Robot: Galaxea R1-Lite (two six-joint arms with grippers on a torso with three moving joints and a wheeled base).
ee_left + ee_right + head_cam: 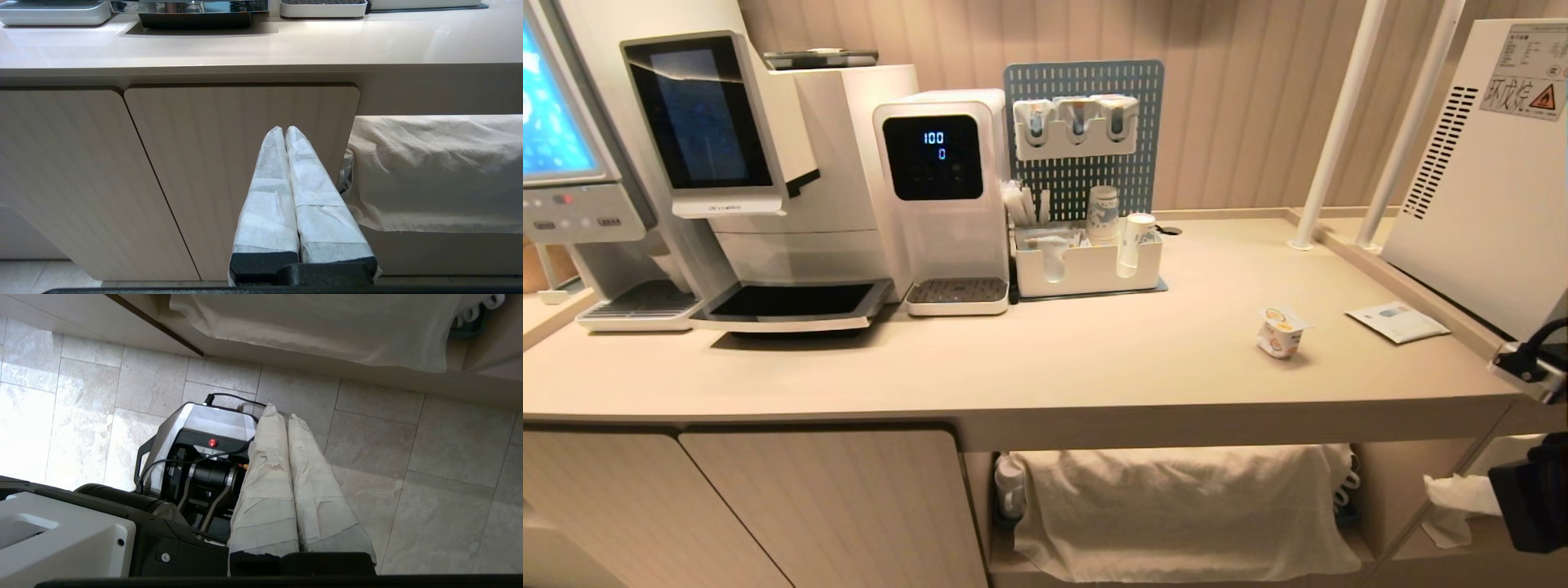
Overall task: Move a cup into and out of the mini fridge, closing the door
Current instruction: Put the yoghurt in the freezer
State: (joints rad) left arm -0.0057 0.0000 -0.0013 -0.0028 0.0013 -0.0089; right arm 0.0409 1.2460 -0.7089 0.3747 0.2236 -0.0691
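White cup [1281, 331] waits at my two o'clock, clear for pickup; both grippers, left gripper [284, 131] and right gripper [280, 412], pinched empty.

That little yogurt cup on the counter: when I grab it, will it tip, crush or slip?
The cup seems to stand square, but a sideways nudge could still topple it. It looks small and thin-walled, likely light and easy to dent under a hard squeeze. Its lid overhangs the body, which may help keep it from slipping down between the fingers.
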